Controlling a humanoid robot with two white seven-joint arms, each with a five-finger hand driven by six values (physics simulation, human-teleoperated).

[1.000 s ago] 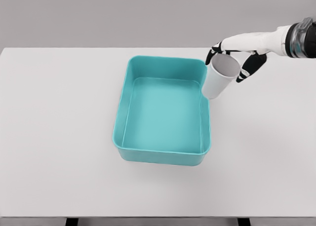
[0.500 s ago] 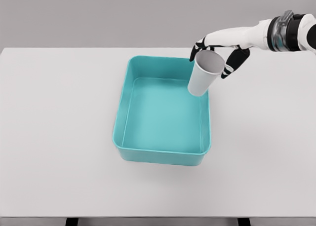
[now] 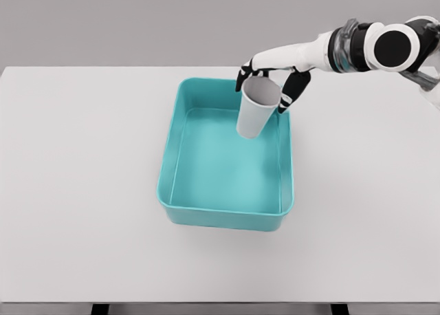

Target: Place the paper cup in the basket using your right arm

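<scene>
Moved over basket (image 3: 227,215); hand (image 3: 271,78) holds tilted paper cup (image 3: 256,115).

- My right arm (image 3: 323,50): glossy white shell, slim tapering forearm.
- Wrist end: grey metallic ring, then a black band, next to a round white joint housing with a dark circular face (image 3: 395,47).
- Right hand (image 3: 271,78): white back, black fingers (image 3: 287,95) with dark segmented joints.
- I can make out no cables, screws or markings at this resolution.

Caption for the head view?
Right hand holds a tilted paper cup over the teal basket.
</scene>
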